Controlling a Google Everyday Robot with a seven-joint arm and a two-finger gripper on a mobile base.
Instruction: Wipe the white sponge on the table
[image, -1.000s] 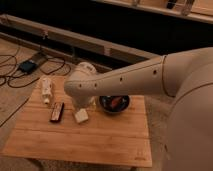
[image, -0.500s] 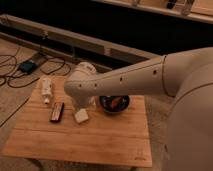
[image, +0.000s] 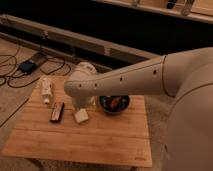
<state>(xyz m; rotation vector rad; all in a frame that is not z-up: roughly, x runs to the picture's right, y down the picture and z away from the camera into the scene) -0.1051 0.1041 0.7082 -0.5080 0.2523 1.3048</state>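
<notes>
The white sponge (image: 81, 116) lies on the table (image: 100, 142), a little left of the middle, between a dark bar and a dark bowl. My arm reaches in from the right, and its white wrist ends above the sponge. My gripper (image: 84, 103) hangs high over the sponge's far side, open, with nothing in it. The wrist hides most of the gripper.
A dark bowl (image: 114, 104) with something reddish in it stands right of the gripper. A dark remote-like bar (image: 57, 112) and a white bottle-like object (image: 46, 89) lie to the left. Cables and a small box (image: 27, 65) lie on the floor at far left.
</notes>
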